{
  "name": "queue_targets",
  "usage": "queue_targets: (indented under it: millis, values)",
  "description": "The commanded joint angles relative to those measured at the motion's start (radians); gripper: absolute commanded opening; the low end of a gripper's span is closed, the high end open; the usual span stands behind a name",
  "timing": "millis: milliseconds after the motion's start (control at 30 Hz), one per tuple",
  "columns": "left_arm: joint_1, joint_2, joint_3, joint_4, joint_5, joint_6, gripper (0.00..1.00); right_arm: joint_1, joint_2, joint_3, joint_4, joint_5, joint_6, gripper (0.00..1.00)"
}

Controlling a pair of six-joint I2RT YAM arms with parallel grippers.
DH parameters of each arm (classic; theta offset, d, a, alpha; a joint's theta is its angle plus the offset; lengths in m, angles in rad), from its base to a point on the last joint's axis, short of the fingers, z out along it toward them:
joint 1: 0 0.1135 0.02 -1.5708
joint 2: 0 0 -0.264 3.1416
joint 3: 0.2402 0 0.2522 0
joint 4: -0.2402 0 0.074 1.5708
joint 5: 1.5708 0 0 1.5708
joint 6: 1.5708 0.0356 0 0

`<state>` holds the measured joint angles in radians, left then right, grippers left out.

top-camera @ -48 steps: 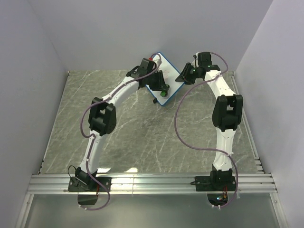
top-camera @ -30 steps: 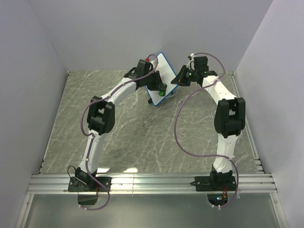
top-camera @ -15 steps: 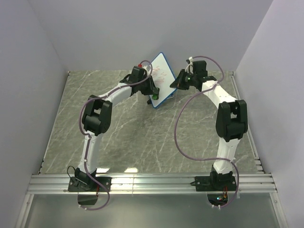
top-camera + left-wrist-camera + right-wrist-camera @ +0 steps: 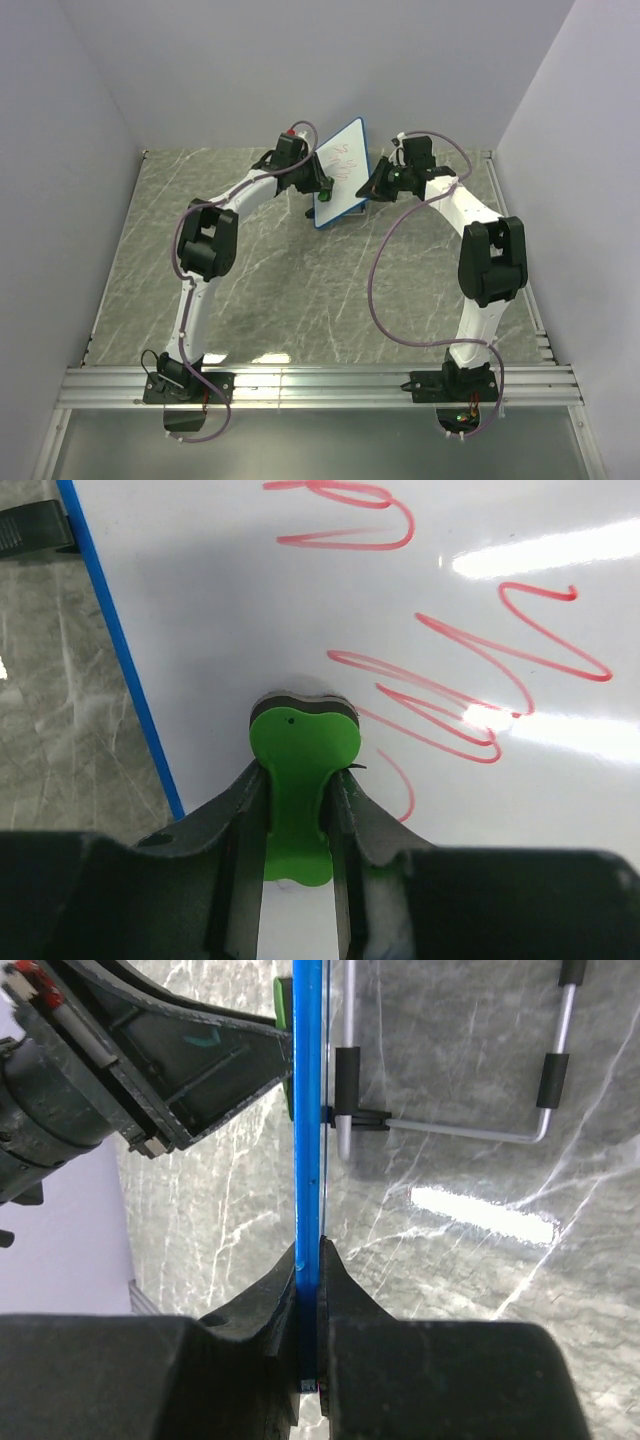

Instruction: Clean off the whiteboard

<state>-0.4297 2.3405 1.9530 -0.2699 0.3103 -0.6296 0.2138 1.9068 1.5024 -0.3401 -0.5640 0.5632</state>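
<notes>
White blue-rimmed whiteboard (image 4: 340,168) tilted up, far centre of grey marble desk (image 4: 250,280). Right fingers (image 4: 350,1310) clamp rim; left fingers (image 4: 232,815) clamp green eraser block (image 4: 303,742) against face. Red scribbles (image 4: 440,695) partly wiped: wiping step; next, sweep across marks.

From the left wrist, the whiteboard (image 4: 520,540) runs off the top and right edges, which crops its red scribbles (image 4: 520,648) at the top. The eraser (image 4: 300,750) has its lower end buried between the fingers of the left gripper (image 4: 297,780). From the right wrist the whiteboard shows edge-on, with its face hidden. The wire stand (image 4: 450,1132) beside it leaves the frame at the top. From above, the scribbles are too small to read.
</notes>
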Motion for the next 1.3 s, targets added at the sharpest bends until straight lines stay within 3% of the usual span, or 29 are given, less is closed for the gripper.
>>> queue_targets:
  millis: [0, 133, 367, 700, 800, 1100, 1267]
  values:
    - [-0.096, -0.006, 0.073, 0.028, 0.032, -0.027, 0.00, 0.130, 0.029, -0.048, -0.111, -0.174, 0.012, 0.00]
    - [-0.116, 0.008, 0.150, 0.000, 0.067, -0.057, 0.00, 0.139, 0.026, -0.071, -0.108, -0.166, 0.004, 0.00]
    - [-0.129, 0.003, 0.124, -0.020, 0.047, -0.076, 0.00, 0.141, -0.003, -0.120, -0.100, -0.159, 0.000, 0.00]
    - [0.008, 0.226, 0.340, -0.278, -0.030, 0.008, 0.00, 0.157, -0.098, -0.169, -0.175, -0.120, -0.068, 0.00]
    - [0.017, 0.235, 0.285, -0.282, -0.048, 0.043, 0.00, 0.165, -0.121, -0.195, -0.175, -0.109, -0.074, 0.00]
    - [-0.055, 0.019, 0.002, -0.200, -0.031, 0.051, 0.00, 0.167, -0.097, -0.195, -0.139, -0.074, -0.026, 0.00]
    - [-0.102, -0.036, 0.027, -0.189, 0.009, 0.025, 0.00, 0.170, -0.081, -0.194, -0.114, -0.071, -0.011, 0.00]
